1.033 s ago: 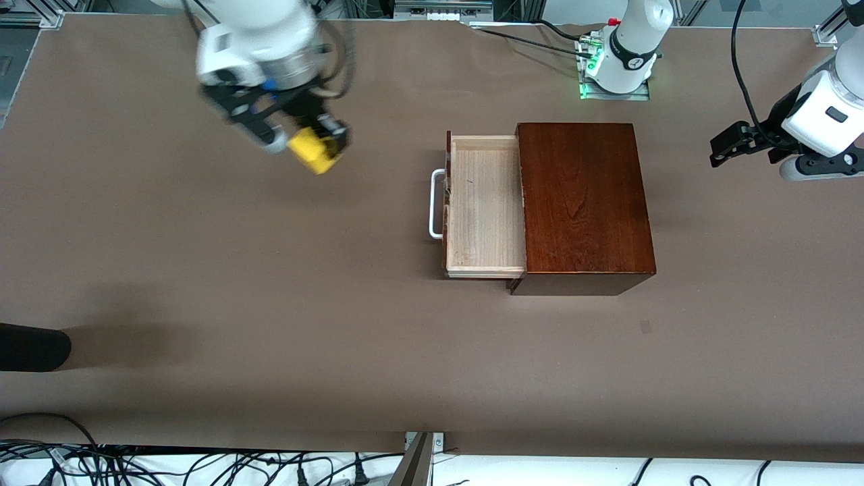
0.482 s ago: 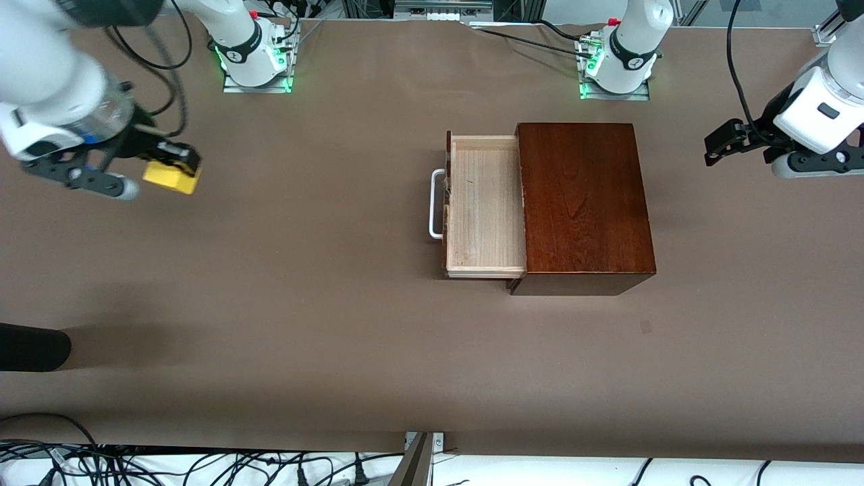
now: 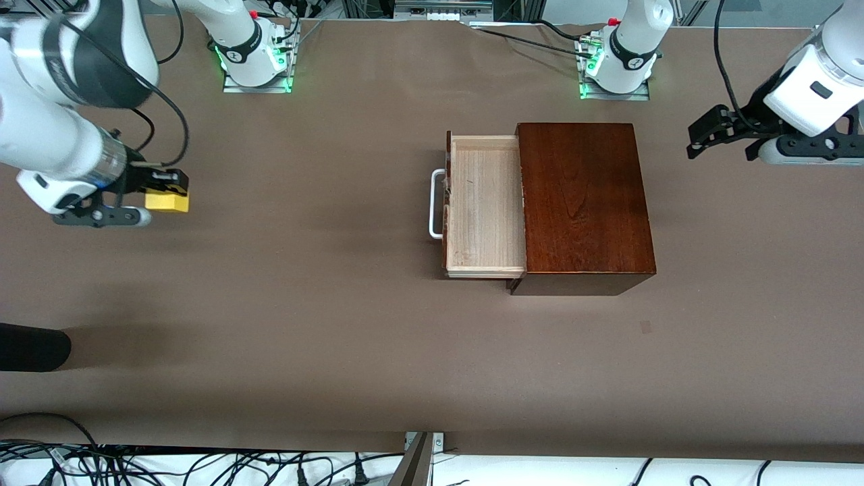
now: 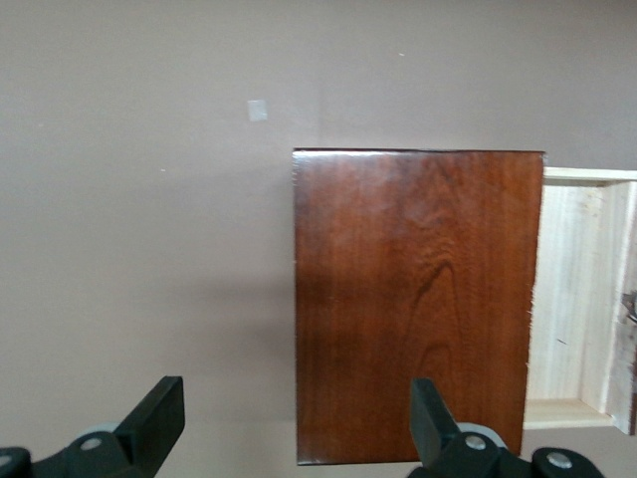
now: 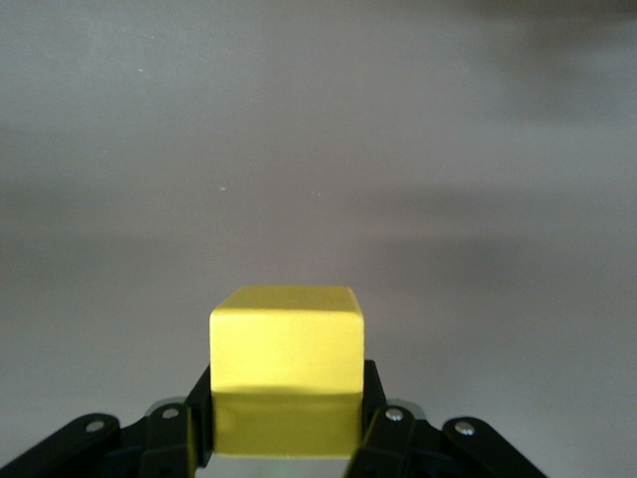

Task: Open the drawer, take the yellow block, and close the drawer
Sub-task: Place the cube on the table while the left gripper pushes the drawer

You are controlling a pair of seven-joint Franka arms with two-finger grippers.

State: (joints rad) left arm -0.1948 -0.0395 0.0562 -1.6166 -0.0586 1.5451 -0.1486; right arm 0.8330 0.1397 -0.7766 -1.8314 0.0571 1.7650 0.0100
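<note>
the right end effector (image 3: 162,196) is clenched on the yellow block (image 3: 167,200), holding it over bare brown surface (image 3: 304,324) at the right arm's end, well apart from the box (image 3: 584,202). the drawer (image 3: 482,206) stands pulled out toward that end, its white handle (image 3: 435,204) leading and its tray bare. the left end effector (image 3: 719,135) hangs released over the surface at the left arm's end, near the box's closed end.

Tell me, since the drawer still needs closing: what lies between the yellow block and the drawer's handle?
Nothing: in the front view only bare brown table runs from the yellow block, clamped in the right gripper, to the drawer handle.
</note>
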